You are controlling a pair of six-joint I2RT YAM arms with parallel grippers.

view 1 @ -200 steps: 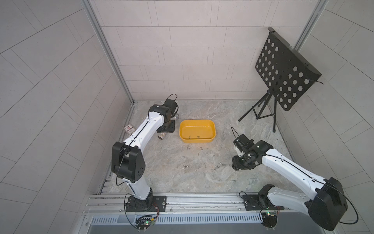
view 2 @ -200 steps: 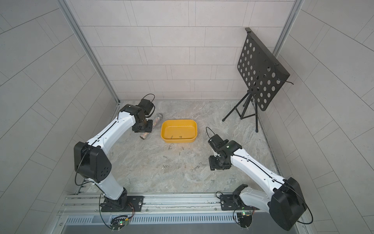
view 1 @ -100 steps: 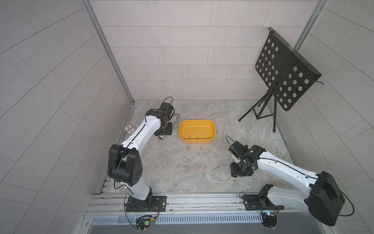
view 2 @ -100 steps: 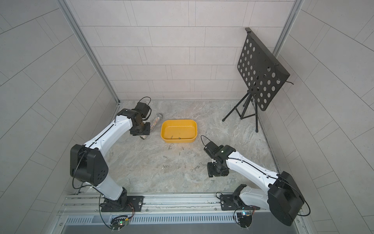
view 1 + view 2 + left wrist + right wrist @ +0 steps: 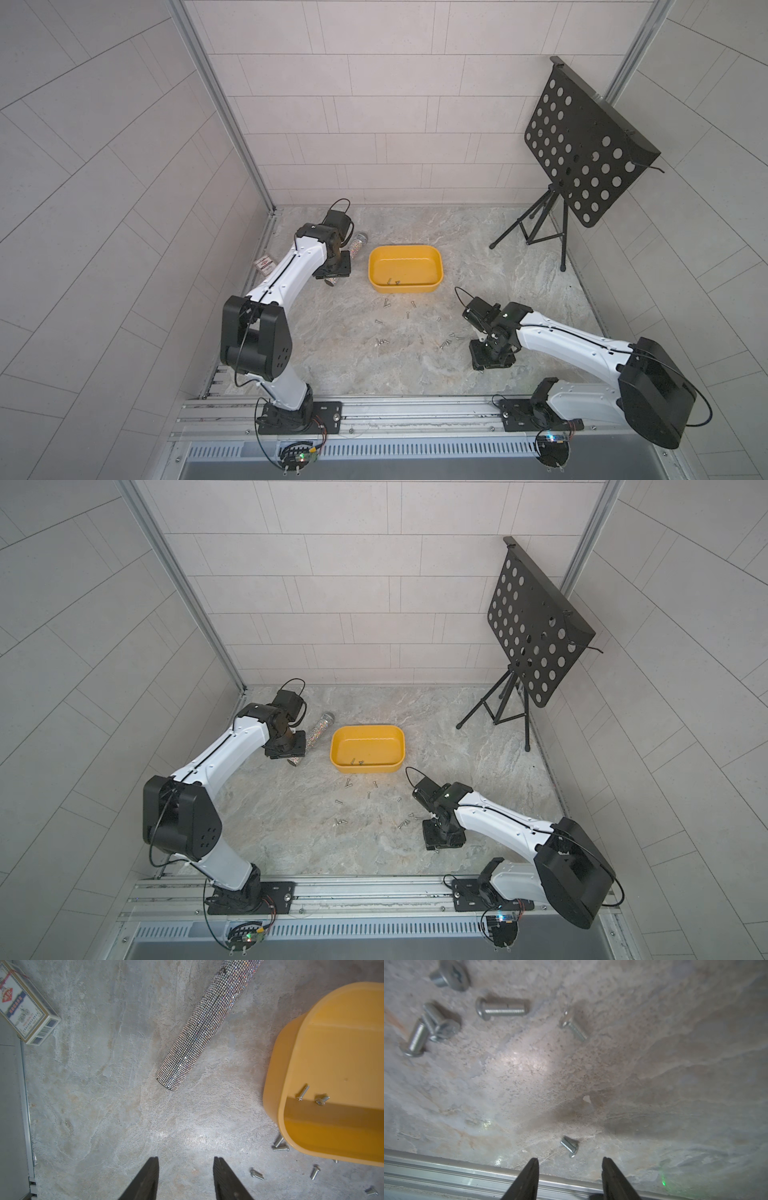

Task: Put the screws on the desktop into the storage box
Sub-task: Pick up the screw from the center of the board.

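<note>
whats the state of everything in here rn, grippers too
storage box: upright, open, some screws inside
screws on the desktop: loose, scattered, lying flat
glittery tube: lying on its side
card box: closed, lying flat
music stand: standing, tray tilted
left gripper: open, empty
right gripper: open, empty, a screw just ahead of its tips

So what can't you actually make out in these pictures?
Glittery tube: partly hidden under the left arm in both top views.
Storage box: cut off by the left wrist view's edge; its screws too small to count in top views.
Card box: print too small in top views.
</note>
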